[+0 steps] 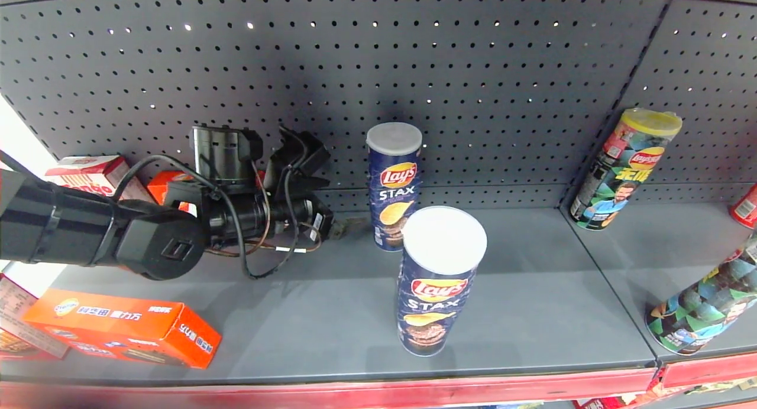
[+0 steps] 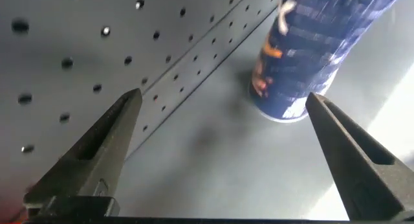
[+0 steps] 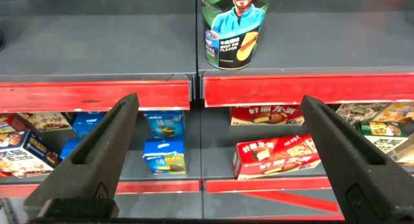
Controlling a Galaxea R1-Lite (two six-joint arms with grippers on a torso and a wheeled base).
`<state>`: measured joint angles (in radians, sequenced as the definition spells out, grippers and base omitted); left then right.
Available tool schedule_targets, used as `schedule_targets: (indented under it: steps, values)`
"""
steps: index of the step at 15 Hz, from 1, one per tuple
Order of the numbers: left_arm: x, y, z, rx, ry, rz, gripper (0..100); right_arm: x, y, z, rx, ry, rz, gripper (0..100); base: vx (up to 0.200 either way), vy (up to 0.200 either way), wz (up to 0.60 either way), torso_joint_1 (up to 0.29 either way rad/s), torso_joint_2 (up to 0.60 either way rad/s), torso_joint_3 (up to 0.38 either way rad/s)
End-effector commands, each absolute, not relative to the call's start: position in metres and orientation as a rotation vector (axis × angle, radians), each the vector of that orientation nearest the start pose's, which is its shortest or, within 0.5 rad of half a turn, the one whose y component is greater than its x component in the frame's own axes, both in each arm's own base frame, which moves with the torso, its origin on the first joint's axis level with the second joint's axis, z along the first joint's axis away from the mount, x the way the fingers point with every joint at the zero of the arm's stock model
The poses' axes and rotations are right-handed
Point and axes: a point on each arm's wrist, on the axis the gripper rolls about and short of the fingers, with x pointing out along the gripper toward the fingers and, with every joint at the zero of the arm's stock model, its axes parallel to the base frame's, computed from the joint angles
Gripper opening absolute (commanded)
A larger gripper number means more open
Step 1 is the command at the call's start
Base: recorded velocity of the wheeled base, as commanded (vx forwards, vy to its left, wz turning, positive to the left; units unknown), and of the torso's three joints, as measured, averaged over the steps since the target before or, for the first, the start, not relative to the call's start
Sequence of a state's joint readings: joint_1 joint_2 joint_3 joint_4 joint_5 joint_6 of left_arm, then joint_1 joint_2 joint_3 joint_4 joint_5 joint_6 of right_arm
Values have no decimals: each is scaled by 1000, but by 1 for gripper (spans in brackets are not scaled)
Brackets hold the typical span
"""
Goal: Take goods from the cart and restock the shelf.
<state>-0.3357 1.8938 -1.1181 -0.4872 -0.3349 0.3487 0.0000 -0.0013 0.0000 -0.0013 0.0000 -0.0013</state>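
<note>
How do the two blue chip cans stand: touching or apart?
Apart. In the head view, shelf shows between the bases of the rear can and the front can.

— What print do we find here?
— A round logo above white capitals on the rear blue can (image 1: 393,187), and the same on the front blue can (image 1: 437,285).
— Anything else?
— White characters along the orange box (image 1: 121,332) and a small logo on the green can (image 1: 624,172). We think the red-and-white box (image 1: 94,175) carries red lettering, though it is half hidden.
</note>
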Motion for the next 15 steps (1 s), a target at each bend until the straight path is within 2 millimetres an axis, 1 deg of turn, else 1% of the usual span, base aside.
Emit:
schedule_targets:
  steps: [1, 2, 3, 8, 10, 15]
  values:
    - [336, -126, 184, 338, 174, -687, 100, -23, 0, 76, -2, -2, 0, 100, 0, 0, 0, 0, 0, 0]
    - [328, -123, 181, 350, 152, -639, 100, -23, 0, 76, -2, -2, 0, 100, 0, 0, 0, 0, 0, 0]
    - [325, -123, 180, 361, 135, -589, 100, -23, 0, 76, -2, -2, 0, 100, 0, 0, 0, 0, 0, 0]
    - [321, -133, 181, 477, 116, -328, 100, -23, 0, 76, -2, -2, 2, 100, 0, 0, 0, 0, 0, 0]
    - [322, -136, 182, 481, 102, -246, 100, -23, 0, 76, -2, -2, 0, 100, 0, 0, 0, 0, 0, 0]
    - [325, -152, 171, 482, 108, -269, 100, -23, 0, 76, -2, -2, 2, 100, 0, 0, 0, 0, 0, 0]
